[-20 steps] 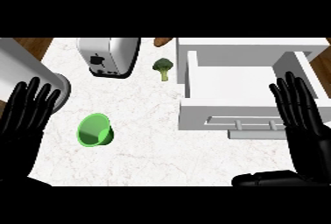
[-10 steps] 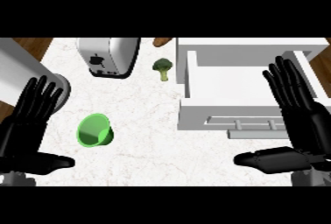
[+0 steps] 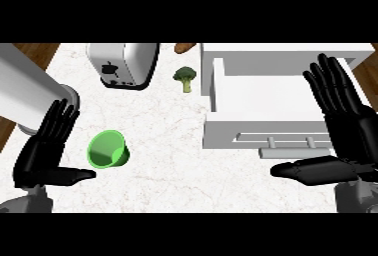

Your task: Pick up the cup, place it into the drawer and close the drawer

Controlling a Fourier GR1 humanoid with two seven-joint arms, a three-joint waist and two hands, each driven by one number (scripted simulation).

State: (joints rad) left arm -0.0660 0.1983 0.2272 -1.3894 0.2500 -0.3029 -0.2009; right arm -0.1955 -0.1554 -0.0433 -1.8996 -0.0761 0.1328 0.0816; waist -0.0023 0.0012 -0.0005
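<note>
On the bench (image 3: 170, 150), the green cup (image 3: 108, 149) stands upright beside the left robot hand (image 3: 46, 147) — fingers straight, holding nothing — which should curl round its rim before crossing to the open drawer (image 3: 258, 97).

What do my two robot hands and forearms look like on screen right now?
Both are alike: the left robot hand and right robot hand are glossy black with long segmented fingers and a thick thumb, each on a plain grey forearm. No cables, markings or sleeves show.
</note>
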